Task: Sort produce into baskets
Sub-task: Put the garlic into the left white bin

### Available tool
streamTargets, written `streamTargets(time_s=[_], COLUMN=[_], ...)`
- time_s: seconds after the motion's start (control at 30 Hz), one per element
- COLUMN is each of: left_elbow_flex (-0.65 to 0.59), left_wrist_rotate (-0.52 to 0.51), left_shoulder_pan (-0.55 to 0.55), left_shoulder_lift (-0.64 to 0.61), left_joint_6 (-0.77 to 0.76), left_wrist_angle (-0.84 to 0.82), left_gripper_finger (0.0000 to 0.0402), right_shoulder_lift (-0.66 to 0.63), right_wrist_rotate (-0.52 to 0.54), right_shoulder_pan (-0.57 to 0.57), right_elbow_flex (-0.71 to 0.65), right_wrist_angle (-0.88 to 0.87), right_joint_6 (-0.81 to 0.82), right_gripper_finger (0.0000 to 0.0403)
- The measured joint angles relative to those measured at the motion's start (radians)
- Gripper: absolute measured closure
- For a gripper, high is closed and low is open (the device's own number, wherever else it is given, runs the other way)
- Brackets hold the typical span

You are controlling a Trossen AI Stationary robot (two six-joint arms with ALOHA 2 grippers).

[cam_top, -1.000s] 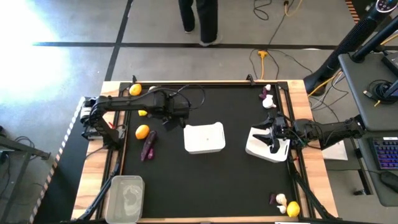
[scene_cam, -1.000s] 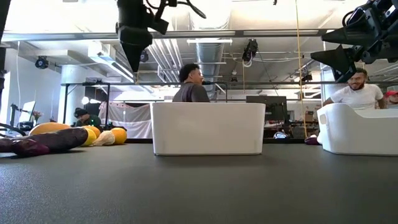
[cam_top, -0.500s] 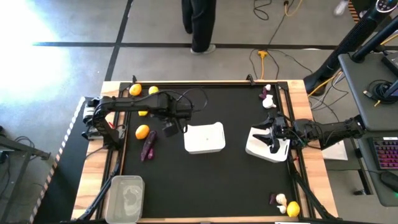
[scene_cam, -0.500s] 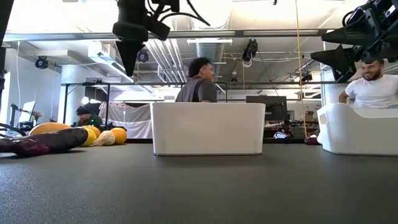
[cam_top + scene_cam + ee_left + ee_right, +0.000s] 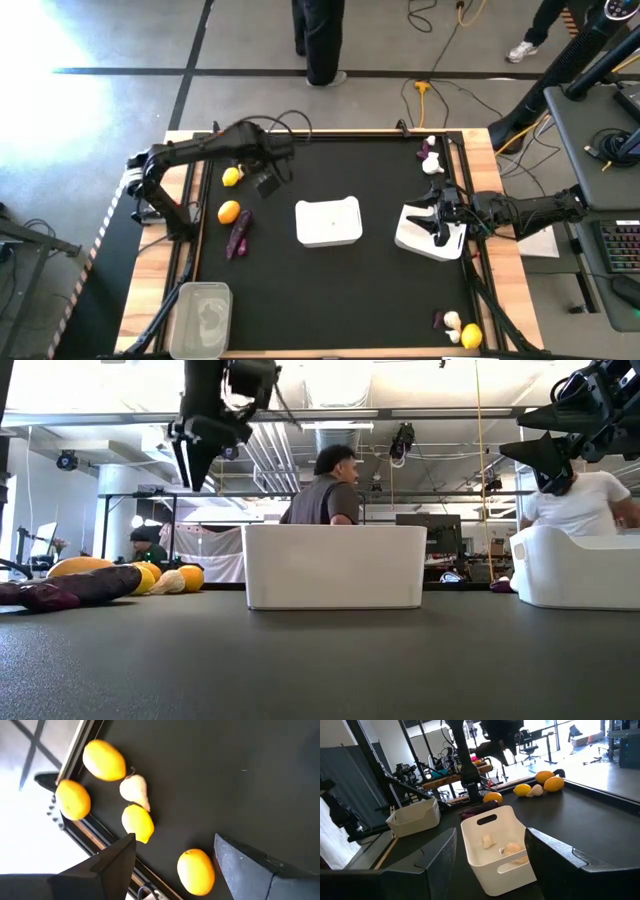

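Left gripper [image 5: 265,183] hovers spread and empty above the round yellow lemons [image 5: 137,822] and a white garlic bulb [image 5: 135,790] at the table's far-left corner. Centre, a white rounded-square tray [image 5: 328,222] holding garlic bulbs. Right gripper [image 5: 437,222], fingers wide, hangs over another white tray [image 5: 495,847] holding garlic bulbs [image 5: 512,849].

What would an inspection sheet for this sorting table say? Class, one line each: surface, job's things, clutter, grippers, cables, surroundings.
Surface: black mat on a wooden table.
Job's things: lemons and purple vegetable at the left; centre white tray; right white tray holding garlic bulbs; clear tub at the near-left corner; more produce in the right corners.
Clutter: nothing seen.
Grippers: left gripper open, raised beside the lemons; right gripper open over the right tray.
Cables: yellow cord on the floor.
Surroundings: people beyond the table.
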Motion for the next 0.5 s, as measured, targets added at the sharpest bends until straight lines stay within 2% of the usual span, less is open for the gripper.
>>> streamTargets(time_s=[0.33, 0.5], left_elbow_flex=[-0.311, -0.380], left_wrist_rotate=[0.002, 0.018], left_shoulder_pan=[0.213, 0.298], left_shoulder_lift=[-0.058, -0.047], left_joint_6=[-0.024, -0.002], left_wrist_angle=[0.252, 0.363], left_gripper_finger=[0.0150, 0.0150], right_shoulder_lift=[0.000, 0.000], right_wrist_rotate=[0.000, 0.000], right_shoulder_pan=[0.000, 0.000], right_elbow_flex=[0.000, 0.000], right_wrist_angle=[0.000, 0.000], right_joint_6=[0.000, 0.000], right_gripper_finger=[0.0174, 0.0174])
